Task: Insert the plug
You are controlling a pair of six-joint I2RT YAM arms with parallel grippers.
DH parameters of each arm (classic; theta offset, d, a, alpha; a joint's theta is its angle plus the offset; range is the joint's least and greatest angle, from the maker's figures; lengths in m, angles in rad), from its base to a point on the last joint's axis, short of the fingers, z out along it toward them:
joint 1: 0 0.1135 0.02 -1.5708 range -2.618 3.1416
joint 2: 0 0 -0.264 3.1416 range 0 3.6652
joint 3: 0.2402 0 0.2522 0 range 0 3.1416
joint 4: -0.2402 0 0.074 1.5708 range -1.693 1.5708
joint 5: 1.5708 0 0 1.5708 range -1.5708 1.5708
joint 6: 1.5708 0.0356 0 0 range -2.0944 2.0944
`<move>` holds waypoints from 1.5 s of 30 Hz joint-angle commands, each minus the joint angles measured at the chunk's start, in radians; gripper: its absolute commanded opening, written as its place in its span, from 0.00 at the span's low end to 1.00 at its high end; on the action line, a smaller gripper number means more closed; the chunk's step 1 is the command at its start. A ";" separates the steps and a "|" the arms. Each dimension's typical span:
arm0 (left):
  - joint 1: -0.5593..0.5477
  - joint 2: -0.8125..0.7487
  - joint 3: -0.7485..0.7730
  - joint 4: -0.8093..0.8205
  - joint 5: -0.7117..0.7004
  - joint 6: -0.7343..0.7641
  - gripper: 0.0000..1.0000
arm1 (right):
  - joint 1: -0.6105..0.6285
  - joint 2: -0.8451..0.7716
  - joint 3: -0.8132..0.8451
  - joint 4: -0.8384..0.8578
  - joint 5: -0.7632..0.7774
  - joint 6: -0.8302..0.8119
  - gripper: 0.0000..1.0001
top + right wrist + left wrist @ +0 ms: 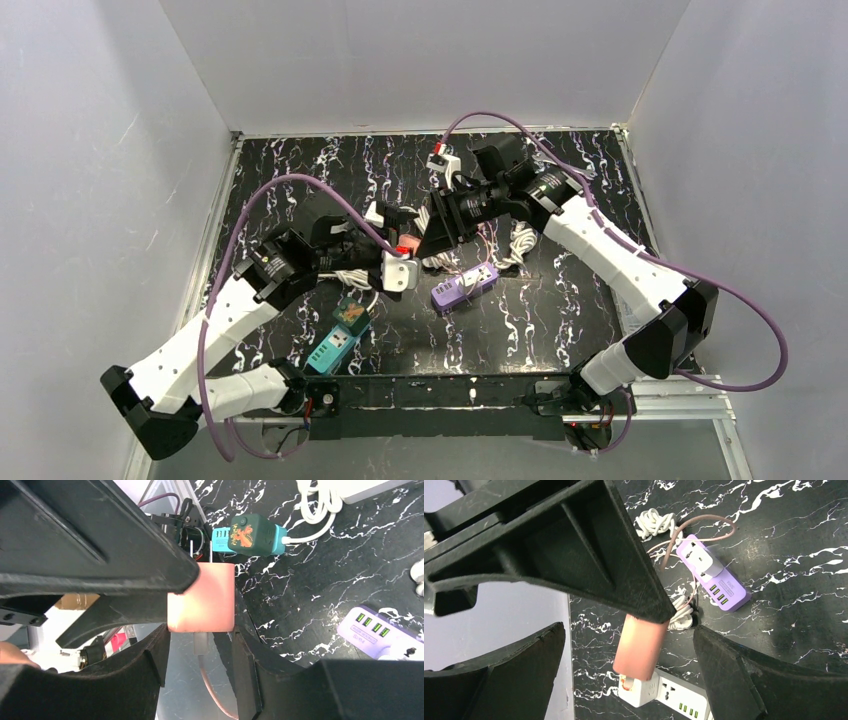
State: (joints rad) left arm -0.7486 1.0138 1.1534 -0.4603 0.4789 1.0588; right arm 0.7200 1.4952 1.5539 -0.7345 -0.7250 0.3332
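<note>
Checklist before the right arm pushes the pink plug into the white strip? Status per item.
1. Pink plug held in the right pincer: ok, clamped from both sides.
2. Prongs bare: ok, both stick out past the grip.
3. Plug over the white power strip: not yet, the strip lies on the table beyond it in the left wrist view.
4. Prongs lined up with the holes: not yet, the plug is still away from the strip.
5. Left pincer bracing the strip: no, the strip lies on the table beyond its fingers.
6. Cable free: cannot tell, it runs out of frame.
</note>
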 commanded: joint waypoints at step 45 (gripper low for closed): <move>-0.106 -0.053 -0.042 0.107 -0.230 -0.113 0.00 | -0.007 -0.242 -0.386 0.645 0.133 0.352 0.96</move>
State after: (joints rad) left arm -0.8532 0.9668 1.0706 -0.3855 0.2718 1.0191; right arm 0.7116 1.3117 1.2057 -0.2974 -0.6544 0.6033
